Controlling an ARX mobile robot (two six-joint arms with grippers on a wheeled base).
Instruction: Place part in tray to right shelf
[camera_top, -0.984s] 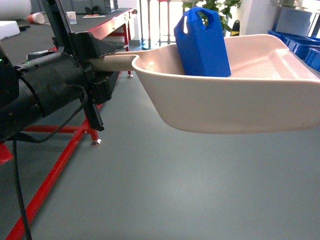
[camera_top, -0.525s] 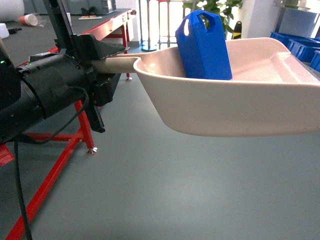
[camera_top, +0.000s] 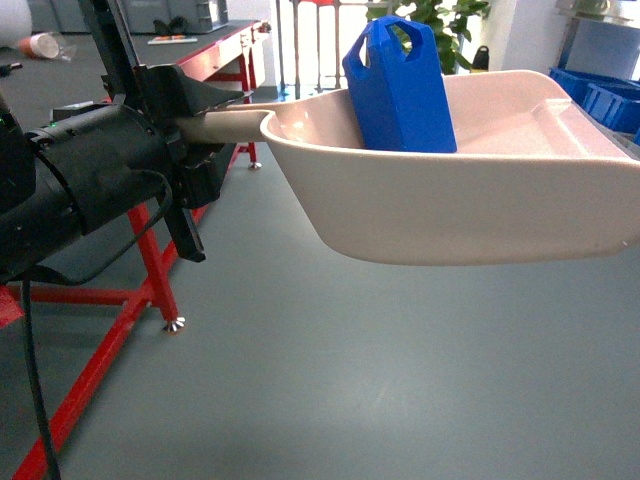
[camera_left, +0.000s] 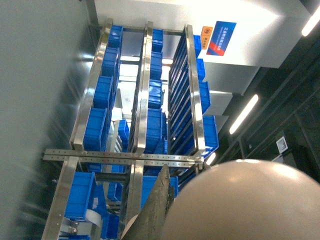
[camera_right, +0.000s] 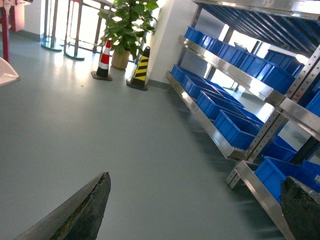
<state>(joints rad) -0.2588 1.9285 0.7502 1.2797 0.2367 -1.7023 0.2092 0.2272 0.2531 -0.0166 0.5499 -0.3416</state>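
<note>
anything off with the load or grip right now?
Mostly fine. The part stands in the tray, tilted, leaning toward the handle end. The left gripper holds the tray only by its handle tip, so the scoop hangs far out. Nothing spilled.

Bulky matte-black left arm with round ribbed wrist housing, black cable looping beneath it, angular black left gripper, dark tapered right gripper fingers
</note>
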